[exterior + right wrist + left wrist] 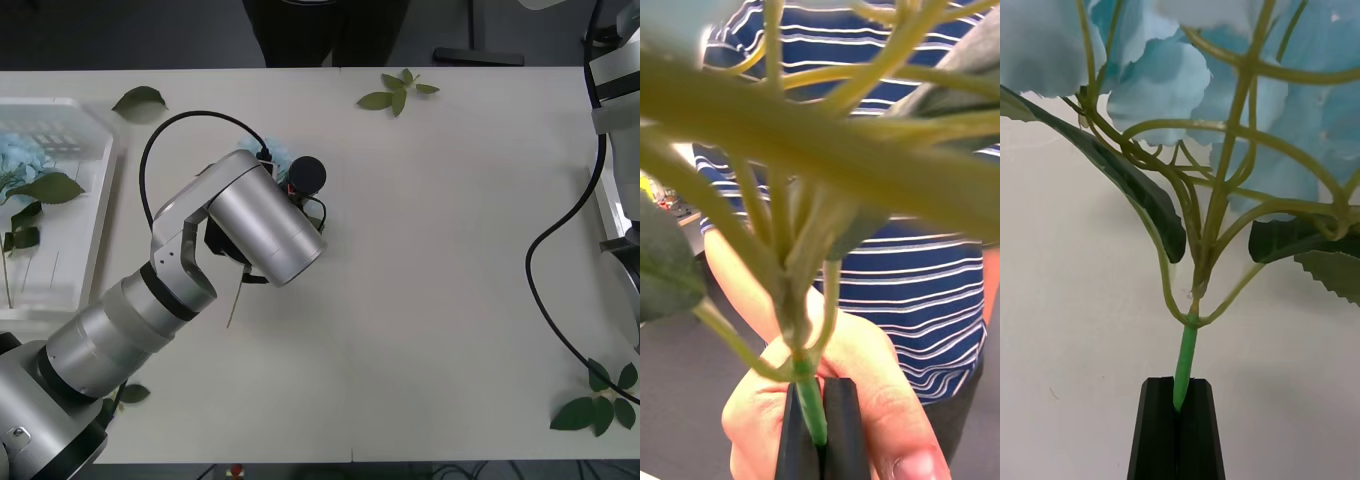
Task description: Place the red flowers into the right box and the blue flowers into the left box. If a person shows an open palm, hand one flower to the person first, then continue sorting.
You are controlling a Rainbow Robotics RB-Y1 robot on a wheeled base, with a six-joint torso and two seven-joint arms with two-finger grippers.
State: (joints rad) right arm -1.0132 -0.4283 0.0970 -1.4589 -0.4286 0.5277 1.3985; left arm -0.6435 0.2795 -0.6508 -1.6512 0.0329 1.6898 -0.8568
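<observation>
The left hand point(1178, 420) was clenched on the thin green stem of a blue flower point(1225, 90), its two black fingers point(1157, 435) pressed together around it, with the pale blue petals and dark leaves spreading above the white counter point(430, 260). In the front view that arm reached over the counter's left-centre, its silver wrist covering most of the flower so that just a bit of blue point(276, 152) peeked out on the far side. The left box point(95, 150) lay at the left edge holding blue flowers point(18, 155) and leaves. Loose leaf sprigs lay at the far edge point(398, 92) and the near right corner point(598, 398). The right hand point(818, 427) was clenched on another green stem point(811, 405), and a person's hand point(865, 405) wrapped around its fingers from behind.
</observation>
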